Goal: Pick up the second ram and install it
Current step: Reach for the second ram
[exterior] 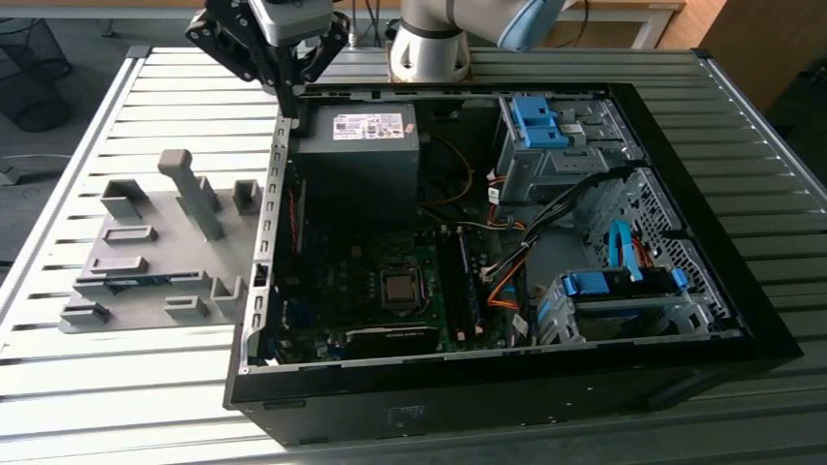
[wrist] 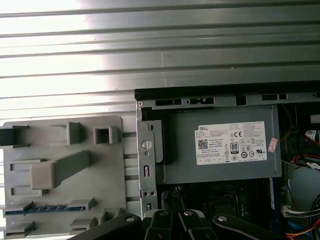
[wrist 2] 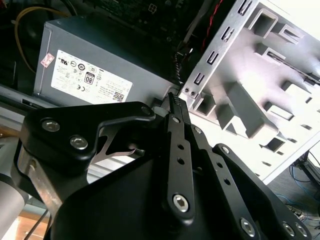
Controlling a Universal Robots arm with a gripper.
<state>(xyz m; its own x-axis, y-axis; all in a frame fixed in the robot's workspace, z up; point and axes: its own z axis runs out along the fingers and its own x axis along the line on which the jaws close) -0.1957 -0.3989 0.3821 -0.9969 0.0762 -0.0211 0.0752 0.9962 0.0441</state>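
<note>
The second ram (exterior: 135, 282) is a thin blue stick lying flat in the grey holder plate (exterior: 142, 242), on the table at the exterior view's left of the open computer case. In the first wrist view the ram (wrist: 42, 208) sits between grey blocks of the holder (wrist: 60, 165). My gripper (exterior: 287, 94) hangs above the case's left wall, beside the power supply (exterior: 368, 145). Its fingers are shut and hold nothing. The closed fingertips (wrist 2: 174, 98) point toward the gap between the power supply (wrist 2: 95, 75) and the holder (wrist 2: 260, 90).
The black case (exterior: 517, 387) lies open on a slatted metal table (exterior: 77, 387). Inside are the motherboard with long black slots (exterior: 459, 281), loose cables (exterior: 510, 281) and blue drive cages (exterior: 621, 286). A tall grey post (exterior: 194, 194) rises from the holder.
</note>
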